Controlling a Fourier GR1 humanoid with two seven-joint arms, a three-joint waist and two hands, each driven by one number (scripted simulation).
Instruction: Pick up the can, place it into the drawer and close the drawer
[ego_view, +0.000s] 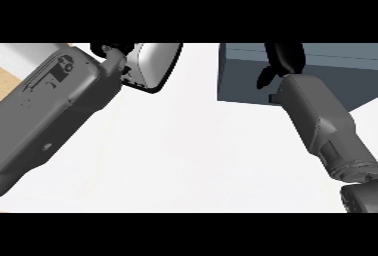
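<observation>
A silver-grey can (156, 64) with a dark rim shows large at the top centre-left, cut off by the view's upper edge. My left hand (112, 50) is right against its left side, mostly out of view; the thick left forearm runs down to the lower left. Whether that hand holds the can is not visible. The blue-grey drawer unit (244, 75) stands at the top right. My right hand (284, 57) lies over it, fingers stretched toward the far edge and the thumb hanging down at its left. It holds nothing.
The white counter top (192, 150) spreads across the middle and bottom. A tan strip (7, 77) shows at the far left edge. My right forearm (321, 125) crosses the drawer unit's front right corner.
</observation>
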